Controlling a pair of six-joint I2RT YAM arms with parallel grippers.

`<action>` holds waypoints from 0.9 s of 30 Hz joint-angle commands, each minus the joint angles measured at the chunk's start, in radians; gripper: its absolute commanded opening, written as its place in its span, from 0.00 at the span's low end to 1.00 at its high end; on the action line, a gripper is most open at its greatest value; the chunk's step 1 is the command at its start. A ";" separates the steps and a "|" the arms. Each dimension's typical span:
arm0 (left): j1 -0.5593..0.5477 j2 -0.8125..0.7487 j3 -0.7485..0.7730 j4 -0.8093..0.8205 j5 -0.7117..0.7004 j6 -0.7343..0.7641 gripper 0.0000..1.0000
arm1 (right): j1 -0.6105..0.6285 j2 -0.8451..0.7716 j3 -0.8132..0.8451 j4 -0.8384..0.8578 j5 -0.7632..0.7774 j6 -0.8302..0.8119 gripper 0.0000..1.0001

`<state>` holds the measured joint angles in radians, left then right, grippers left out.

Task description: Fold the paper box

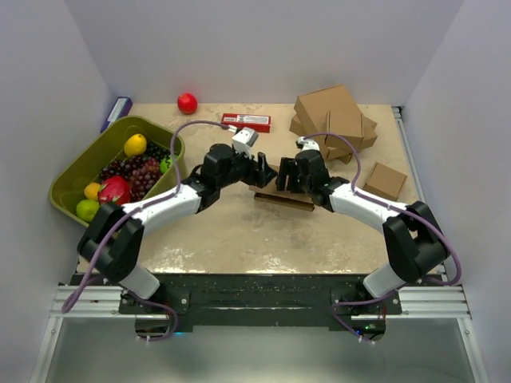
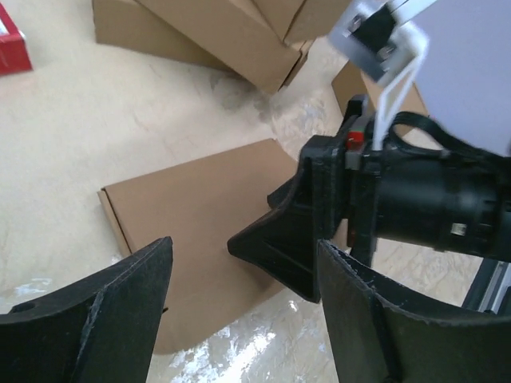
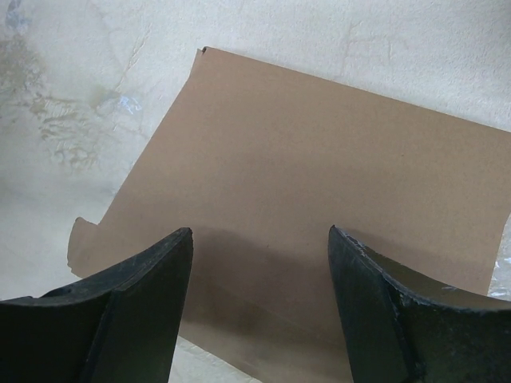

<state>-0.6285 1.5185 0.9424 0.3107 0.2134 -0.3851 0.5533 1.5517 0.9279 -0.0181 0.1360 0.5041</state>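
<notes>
logging one moment, largest item first.
tabletop (image 1: 239, 239): beige, mottled, with glossy patches.
left arm (image 1: 160, 209) and right arm (image 1: 367, 206): both reach in from the near edge and meet over the middle of the tabletop, wrists facing each other.
green tub (image 1: 80, 163): far left, tilted against the wall, holding fruit (image 1: 132, 171).
pile of cardboard boxes (image 1: 331, 112): far right, loosely stacked.
paper box (image 1: 283, 199): not fully closed, a side tab still sticking out, lying flat at mid-tabletop directly beneath the two claws, well apart from the pile. plain brown top face, one corner toward the left wrist camera.
left claw (image 1: 266, 170): jaws spread, nothing between them; it hangs above the left edge of the paper box, pointing at the right claw.
right claw (image 3: 259, 235): jaws spread wide over the top face of the paper box, not pinching it. left wrist view shows one of its fingers low over the lid; cannot tell if it touches.
small brown box (image 1: 385, 180): alone on the right, near the pile.
red packet (image 1: 246, 122): far centre, lying flat.
red ball (image 1: 187, 102): far edge, just left of the packet.
</notes>
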 commanded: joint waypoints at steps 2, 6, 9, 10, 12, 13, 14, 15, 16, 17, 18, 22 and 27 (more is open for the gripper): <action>0.013 0.138 0.073 0.062 0.093 -0.052 0.68 | -0.004 -0.001 -0.018 0.040 -0.001 0.016 0.71; 0.019 0.213 0.044 0.117 0.121 -0.086 0.61 | -0.004 0.008 -0.031 0.046 0.004 0.017 0.71; 0.021 0.247 0.020 0.160 0.141 -0.112 0.59 | -0.004 0.013 -0.044 0.052 0.007 0.024 0.71; 0.020 0.253 0.010 0.183 0.145 -0.126 0.59 | -0.004 0.015 -0.049 0.055 0.008 0.024 0.71; 0.021 0.270 -0.020 0.214 0.159 -0.138 0.57 | -0.004 0.016 -0.058 0.061 0.011 0.025 0.71; 0.021 0.276 -0.028 0.234 0.162 -0.152 0.56 | -0.004 0.016 -0.060 0.063 0.011 0.027 0.71; 0.021 0.288 -0.034 0.241 0.168 -0.155 0.55 | -0.004 0.018 -0.064 0.064 0.011 0.028 0.71; 0.021 0.296 -0.048 0.255 0.172 -0.165 0.55 | -0.004 0.021 -0.066 0.066 0.013 0.028 0.71; 0.021 0.301 -0.054 0.261 0.173 -0.170 0.55 | -0.003 0.025 -0.069 0.067 0.013 0.030 0.71; 0.021 0.311 -0.060 0.269 0.173 -0.175 0.55 | -0.004 0.028 -0.072 0.069 0.013 0.031 0.71; 0.021 0.315 -0.074 0.280 0.173 -0.184 0.54 | -0.004 0.030 -0.073 0.070 0.013 0.033 0.71; 0.019 0.328 -0.102 0.284 0.155 -0.196 0.54 | -0.004 0.039 -0.090 0.081 0.017 0.039 0.71; 0.021 0.338 -0.125 0.283 0.138 -0.205 0.52 | -0.003 0.053 -0.101 0.090 0.022 0.043 0.71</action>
<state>-0.6067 1.8263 0.8520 0.6083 0.3546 -0.5655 0.5503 1.5784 0.8532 0.0601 0.1429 0.5247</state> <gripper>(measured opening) 0.528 0.711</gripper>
